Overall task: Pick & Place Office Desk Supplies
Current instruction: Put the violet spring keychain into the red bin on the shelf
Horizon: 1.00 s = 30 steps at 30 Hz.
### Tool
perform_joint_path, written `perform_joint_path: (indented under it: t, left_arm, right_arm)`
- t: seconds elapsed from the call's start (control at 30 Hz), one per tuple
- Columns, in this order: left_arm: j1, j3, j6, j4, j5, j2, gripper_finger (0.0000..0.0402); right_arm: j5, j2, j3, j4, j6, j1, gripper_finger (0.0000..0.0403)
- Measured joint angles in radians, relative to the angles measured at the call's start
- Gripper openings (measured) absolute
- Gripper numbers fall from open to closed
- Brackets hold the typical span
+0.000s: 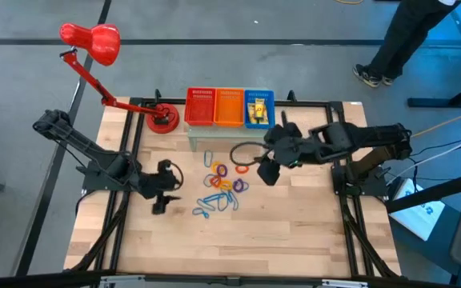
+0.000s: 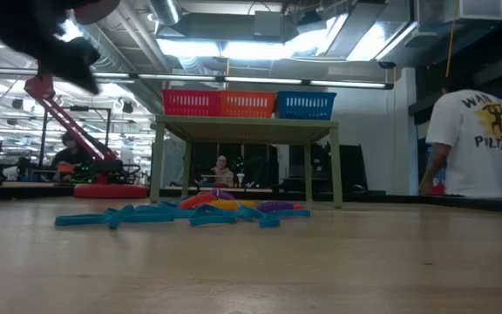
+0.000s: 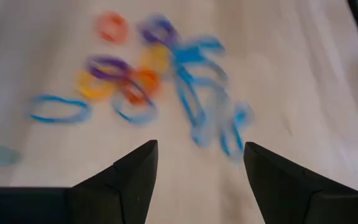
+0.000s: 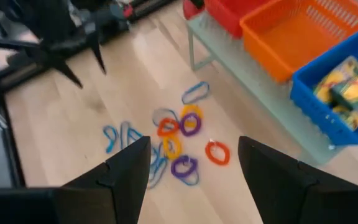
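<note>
With both my left pincer (image 1: pixel 164 194) and right pincer (image 1: pixel 267 171) spread apart and empty above the surface (image 1: pixel 294 232), the tangled band loops (image 1: pixel 224 182) between them could snag together, so one grab might drag several.

From the high view you look straight down on the whole table (image 1: pixel 294 240) and both arms; the low view sits at tabletop level, facing across it into the room; each wrist view looks forward past its own fingers, from well above the wood; all four share the scattered loops (image 1: pixel 224 186) (image 2: pixel 207 209) (image 3: pixel 148 81) (image 4: pixel 179 134) at mid-table.
</note>
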Motion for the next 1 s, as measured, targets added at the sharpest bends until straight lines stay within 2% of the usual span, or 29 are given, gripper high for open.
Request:
perform_joint_path:
  t: [0.07,0.17,0.33,0.53,0.63,0.9,1.0]
  left_arm:
    - [0.009,0.000,-0.033,0.032,-0.072,-0.007,0.0235]
    - [0.014,0.000,-0.058,0.044,-0.125,-0.039,0.0235]
    - [0.010,0.000,-0.108,0.042,-0.128,-0.101,0.0235]
    - [-0.014,0.000,-0.135,0.054,-0.148,-0.160,0.0235]
    - [-0.026,0.000,-0.134,0.063,-0.149,-0.177,0.0235]
    - [-0.034,0.000,-0.124,0.064,-0.140,-0.187,0.0235]
    - [-0.034,0.000,-0.123,0.064,-0.139,-0.187,0.0235]
  right_arm:
    - [-0.001,0.035,0.000,-0.018,0.022,0.011,0.0244]
    - [-0.044,0.112,0.000,-0.039,0.066,0.013,0.0244]
    - [-0.192,0.259,0.000,-0.039,0.303,-0.043,0.0244]
    - [-0.225,0.411,-0.001,-0.032,0.535,-0.074,0.0244]
    - [-0.281,0.472,-0.001,-0.049,0.652,-0.099,0.0244]
    - [-0.342,0.573,-0.001,-0.018,0.721,-0.134,0.0243]
    - [-0.349,0.591,-0.001,-0.021,0.750,-0.129,0.0231]
